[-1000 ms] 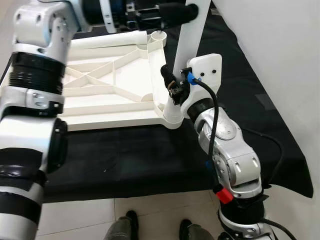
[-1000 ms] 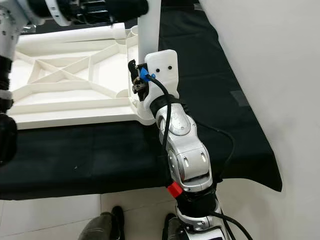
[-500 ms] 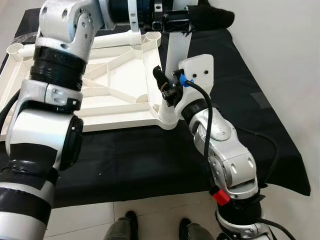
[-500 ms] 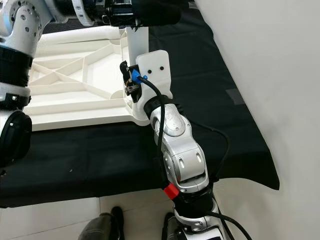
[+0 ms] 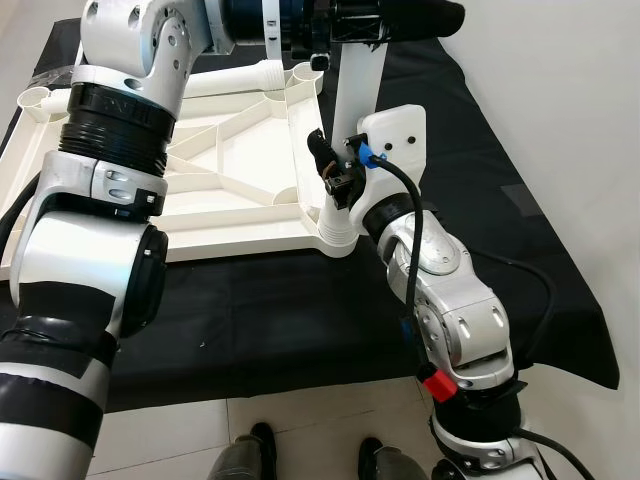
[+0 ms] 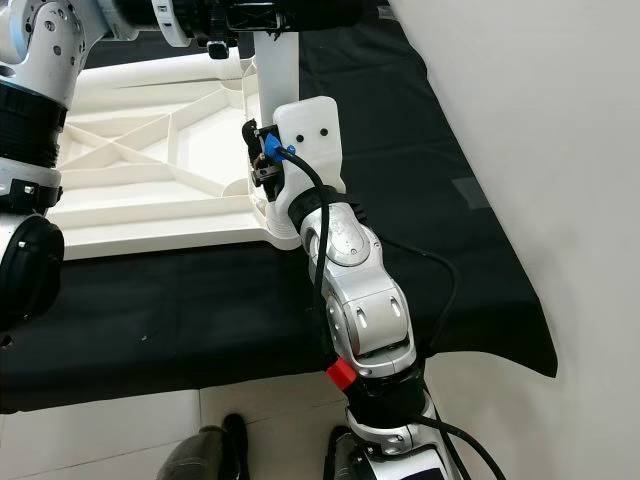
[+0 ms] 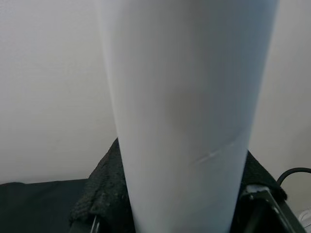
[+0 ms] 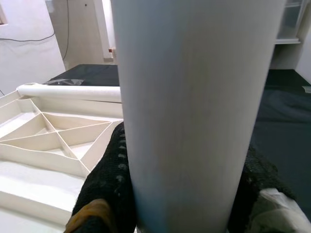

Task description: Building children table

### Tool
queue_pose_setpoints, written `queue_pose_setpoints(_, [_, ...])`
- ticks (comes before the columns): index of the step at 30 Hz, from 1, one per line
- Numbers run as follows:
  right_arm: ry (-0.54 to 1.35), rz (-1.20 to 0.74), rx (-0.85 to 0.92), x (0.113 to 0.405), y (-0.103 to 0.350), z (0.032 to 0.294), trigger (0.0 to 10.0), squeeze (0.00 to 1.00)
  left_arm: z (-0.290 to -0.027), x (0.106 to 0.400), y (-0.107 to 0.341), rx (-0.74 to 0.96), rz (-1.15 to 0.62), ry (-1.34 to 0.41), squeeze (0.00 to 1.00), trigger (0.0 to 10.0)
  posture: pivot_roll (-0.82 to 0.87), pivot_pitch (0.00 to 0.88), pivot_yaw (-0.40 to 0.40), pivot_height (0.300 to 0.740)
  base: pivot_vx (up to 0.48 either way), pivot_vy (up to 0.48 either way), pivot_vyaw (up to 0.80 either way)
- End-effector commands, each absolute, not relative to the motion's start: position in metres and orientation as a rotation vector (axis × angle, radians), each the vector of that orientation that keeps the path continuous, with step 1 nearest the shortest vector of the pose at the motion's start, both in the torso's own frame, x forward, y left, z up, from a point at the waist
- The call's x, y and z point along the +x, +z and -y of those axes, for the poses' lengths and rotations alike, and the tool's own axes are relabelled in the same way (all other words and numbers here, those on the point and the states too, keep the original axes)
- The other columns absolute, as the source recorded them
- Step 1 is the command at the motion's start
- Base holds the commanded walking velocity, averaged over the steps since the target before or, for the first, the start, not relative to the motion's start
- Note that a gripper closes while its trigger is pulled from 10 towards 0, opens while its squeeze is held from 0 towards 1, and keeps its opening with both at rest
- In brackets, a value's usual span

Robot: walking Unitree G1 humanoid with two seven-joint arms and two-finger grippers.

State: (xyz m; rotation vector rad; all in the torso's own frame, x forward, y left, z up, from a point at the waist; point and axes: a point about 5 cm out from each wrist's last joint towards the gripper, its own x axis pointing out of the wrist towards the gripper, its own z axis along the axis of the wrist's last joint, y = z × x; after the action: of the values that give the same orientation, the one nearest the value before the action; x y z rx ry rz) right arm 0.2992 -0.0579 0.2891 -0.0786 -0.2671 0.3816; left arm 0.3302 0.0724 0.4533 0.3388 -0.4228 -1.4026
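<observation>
The right end effector (image 5: 335,180) is clenched around the lower part of a white cylindrical plastic table leg (image 5: 357,110), close above the corner socket. In the right wrist view its black knit-covered fingers (image 8: 109,177) press against both sides of the leg (image 8: 194,111).

The left end effector (image 5: 385,20) grasps the same leg near its upper end, reaching across from the robot's left. In the left wrist view the dark fingers (image 7: 104,194) flank the leg (image 7: 187,107) on either side.

The leg stands upright, its foot seated in the round corner socket (image 5: 338,232) of a white ribbed plastic tabletop (image 5: 220,170). The tabletop lies upside down, its diagonal stiffening ribs facing up. A second open socket (image 5: 305,75) sits at the far right corner, and another (image 5: 33,98) at the far left corner. A second white plastic tube (image 5: 225,80) lies flat along the tabletop's far edge.

The tabletop rests on a table covered in black cloth (image 5: 480,180). A white wall (image 5: 560,120) runs along the robot's right. A pale tiled floor (image 5: 300,440) lies at the table's near edge, and a person's feet in dark shoes (image 5: 250,450) stand on it.
</observation>
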Motion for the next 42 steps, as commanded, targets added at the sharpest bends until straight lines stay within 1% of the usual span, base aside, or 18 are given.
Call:
queue_pose_setpoints(1, [0.432, 0.152, -0.099, 0.302, 0.265, 0.051, 10.0, 0.0, -0.088, 0.332, 0.463, 0.363, 0.44, -1.281, 0.0, 0.0, 0.01, 0.264, 0.029, 0.74, 0.0, 0.0, 0.0])
queue_pose_setpoints(2, [0.433, 0.157, -0.104, 0.302, 0.265, 0.052, 10.0, 0.0, -0.089, 0.332, 0.463, 0.359, 0.439, -1.28, 0.0, 0.0, 0.01, 0.264, 0.029, 0.74, 0.0, 0.0, 0.0])
queue_pose_setpoints(3, [0.444, 0.168, -0.107, 0.302, 0.267, 0.052, 10.0, 1.0, -0.089, 0.332, 0.463, 0.357, 0.439, -1.278, 0.0, 0.0, 0.01, 0.263, 0.027, 0.74, 0.0, 0.0, 0.0])
queue_pose_setpoints(10, [0.551, 0.248, -0.121, 0.303, 0.278, 0.055, 10.0, 1.0, -0.089, 0.332, 0.462, 0.355, 0.435, -1.278, 0.0, 0.0, 0.01, 0.264, 0.022, 0.74, 0.0, 0.0, 0.0])
queue_pose_setpoints(17, [0.592, 0.268, -0.137, 0.303, 0.281, 0.056, 10.0, 1.0, -0.089, 0.332, 0.461, 0.355, 0.434, -1.28, 0.0, 0.0, 0.01, 0.267, 0.02, 0.74, 0.0, 0.0, 0.0])
queue_pose_setpoints(18, [0.649, 0.292, -0.183, 0.307, 0.286, 0.06, 10.0, 0.6, -0.088, 0.331, 0.462, 0.352, 0.434, -1.284, 0.0, 0.0, 0.01, 0.269, 0.015, 0.74, 0.0, 0.0, 0.0])
queue_pose_setpoints(19, [0.649, 0.292, -0.183, 0.307, 0.286, 0.06, 10.0, 0.6, -0.088, 0.331, 0.462, 0.352, 0.434, -1.284, 0.0, 0.0, 0.01, 0.269, 0.015, 0.74, 0.0, 0.0, 0.0])
queue_pose_setpoints(20, [0.703, 0.312, -0.236, 0.312, 0.29, 0.065, 10.0, 0.0, -0.087, 0.33, 0.462, 0.349, 0.433, -1.288, 0.0, 0.0, 0.02, 0.272, 0.011, 0.74, 0.0, 0.0, 0.0])
queue_pose_setpoints(22, [0.803, 0.344, -0.316, 0.32, 0.298, 0.07, 10.0, 0.0, -0.086, 0.328, 0.461, 0.344, 0.43, -1.296, 0.0, 0.0, 0.03, 0.279, 0.007, 0.74, 0.0, 0.0, 0.0])
queue_pose_setpoints(23, [0.803, 0.344, -0.316, 0.32, 0.298, 0.07, 10.0, 0.0, -0.086, 0.328, 0.461, 0.344, 0.43, -1.296, 0.0, 0.0, 0.03, 0.279, 0.007, 0.74, 0.0, 0.0, 0.0])
queue_pose_setpoints(24, [0.873, 0.353, -0.325, 0.322, 0.301, 0.071, 10.0, 0.0, -0.086, 0.328, 0.461, 0.343, 0.429, -1.299, 0.0, 0.0, 0.03, 0.279, 0.006, 0.74, 0.0, 0.0, 0.0])
queue_pose_setpoints(28, [0.992, 0.365, -0.323, 0.324, 0.305, 0.073, 10.0, 0.0, -0.086, 0.327, 0.461, 0.341, 0.427, -1.301, 0.0, 0.0, 0.04, 0.285, 0.004, 0.74, 0.0, 0.0, 0.0])
queue_pose_setpoints(30, [0.992, 0.365, -0.323, 0.324, 0.305, 0.073, 10.0, 0.0, -0.086, 0.327, 0.461, 0.341, 0.427, -1.301, 0.0, 0.0, 0.04, 0.285, 0.004, 0.74, 0.0, 0.0, 0.0])
queue_pose_setpoints(31, [1.055, 0.362, -0.315, 0.326, 0.307, 0.075, 10.0, 0.0, -0.086, 0.326, 0.461, 0.34, 0.427, -1.302, 0.0, 0.0, 0.04, 0.29, 0.002, 0.74, 0.0, 0.0, 0.0])
queue_pose_setpoints(32, [1.055, 0.362, -0.315, 0.326, 0.307, 0.075, 10.0, 0.0, -0.086, 0.326, 0.461, 0.34, 0.427, -1.302, 0.0, 0.0, 0.04, 0.29, 0.002, 0.74, 0.0, 0.0, 0.0])
queue_pose_setpoints(33, [1.118, 0.353, -0.311, 0.328, 0.309, 0.078, 3.9, 0.0, -0.087, 0.326, 0.462, 0.339, 0.427, -1.302, 0.0, 0.0, 0.05, 0.296, -0.002, 0.74, 0.0, 0.0, 0.0])
queue_pose_setpoints(34, [1.166, 0.344, -0.31, 0.33, 0.31, 0.08, 0.0, 0.0, -0.087, 0.325, 0.462, 0.339, 0.427, -1.303, 0.0, 0.0, 0.05, 0.298, -0.003, 0.74, 0.0, 0.0, 0.0])
queue_pose_setpoints(42, [1.277, 0.322, -0.341, 0.334, 0.309, 0.087, 0.0, 0.0, -0.09, 0.323, 0.462, 0.335, 0.424, -1.298, 0.0, 0.0, 0.06, 0.309, -0.006, 0.74, 0.0, 0.0, 0.0])
